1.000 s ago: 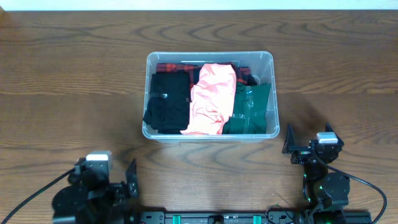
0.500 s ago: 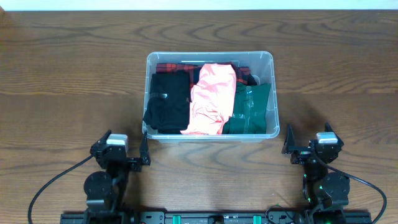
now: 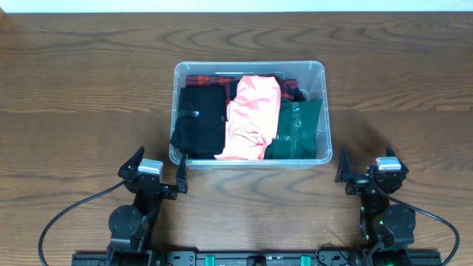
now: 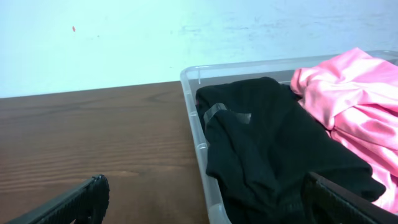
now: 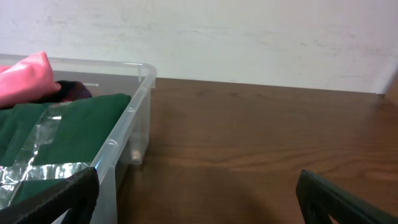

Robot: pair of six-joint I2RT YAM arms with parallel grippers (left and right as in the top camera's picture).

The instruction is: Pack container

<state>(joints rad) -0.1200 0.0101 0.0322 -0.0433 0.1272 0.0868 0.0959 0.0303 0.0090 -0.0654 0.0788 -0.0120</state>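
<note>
The container [image 3: 250,65] holds black, pink and green clothes [image 3: 251,118] — left tool [image 3: 156,168] and right tool [image 3: 367,168] both gape wide, empty.

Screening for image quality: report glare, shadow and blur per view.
Overhead: sharp, evenly lit, soft shadow on the table right of the container. Left wrist: black garment crisp, fingers dark and blurred at the bottom edge. Right wrist: glare on clear film over the green garment.
</note>
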